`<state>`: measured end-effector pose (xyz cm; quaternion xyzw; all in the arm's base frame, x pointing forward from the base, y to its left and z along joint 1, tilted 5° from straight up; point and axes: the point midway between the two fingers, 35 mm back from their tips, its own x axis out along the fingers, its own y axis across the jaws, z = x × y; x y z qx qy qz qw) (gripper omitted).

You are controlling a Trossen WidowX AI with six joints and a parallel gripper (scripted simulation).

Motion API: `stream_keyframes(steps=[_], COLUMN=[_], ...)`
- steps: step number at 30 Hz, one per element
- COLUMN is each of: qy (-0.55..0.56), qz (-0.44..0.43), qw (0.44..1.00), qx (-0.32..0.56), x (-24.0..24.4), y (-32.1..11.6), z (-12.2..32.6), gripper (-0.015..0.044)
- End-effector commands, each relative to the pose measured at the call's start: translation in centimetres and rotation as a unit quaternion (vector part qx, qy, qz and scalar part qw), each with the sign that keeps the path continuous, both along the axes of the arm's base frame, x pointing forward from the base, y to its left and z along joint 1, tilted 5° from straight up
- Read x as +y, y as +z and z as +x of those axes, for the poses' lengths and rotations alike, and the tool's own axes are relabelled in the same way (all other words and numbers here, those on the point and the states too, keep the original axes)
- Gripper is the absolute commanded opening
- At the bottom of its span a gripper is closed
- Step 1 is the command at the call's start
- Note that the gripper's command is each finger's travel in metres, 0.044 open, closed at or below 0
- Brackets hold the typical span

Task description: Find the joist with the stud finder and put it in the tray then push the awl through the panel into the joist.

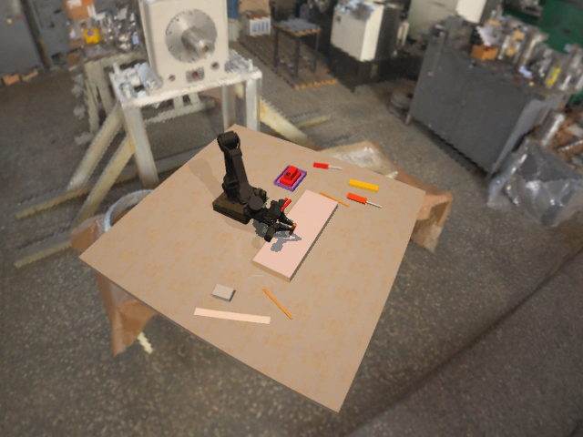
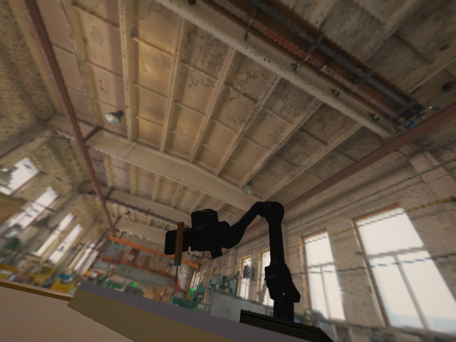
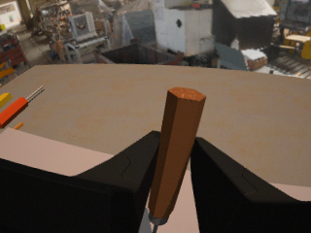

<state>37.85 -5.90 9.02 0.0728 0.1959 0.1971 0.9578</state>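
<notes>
My gripper (image 1: 292, 228) (image 2: 179, 239) (image 3: 175, 142) is shut on the awl's brown handle. The awl (image 2: 178, 250) (image 3: 181, 121) hangs nearly upright, shaft down, its tip a little above the panel in the exterior view. The pale floor panel (image 1: 314, 210) (image 2: 121, 315) (image 3: 46, 149) lies in front of the arm. The red stud finder (image 1: 291, 175) sits in the purple tray (image 1: 282, 185) behind the panel. The wrist view cuts off the awl's tip. No hole can be made out in the panel; the arm and its shadow cover part of it.
A thin red item (image 1: 286, 203) lies beside the arm. Two screwdrivers (image 1: 321, 165) (image 1: 356, 198), a yellow bar (image 1: 363, 185) and an orange stick (image 1: 335, 199) lie beyond the panel. A grey block (image 1: 223, 291), a pale strip (image 1: 231, 315) and another orange stick (image 1: 278, 304) lie nearer the front.
</notes>
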Motion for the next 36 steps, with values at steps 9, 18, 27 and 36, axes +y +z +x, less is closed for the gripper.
stream_keyframes(steps=[9, 18, 27, 36], qy=[0.079, 0.079, 0.079, 0.079], qz=[-0.037, -0.037, -0.037, -0.037], qw=[0.986, 0.986, 0.986, 0.986], qx=[-0.142, -0.142, -0.142, -0.142], x=[2.0, 2.0, 2.0, 2.0], y=[2.9, 2.9, 2.5, 2.1], z=[-2.5, -2.5, -2.5, -2.5], gripper=[0.0, 0.0, 0.0, 0.0])
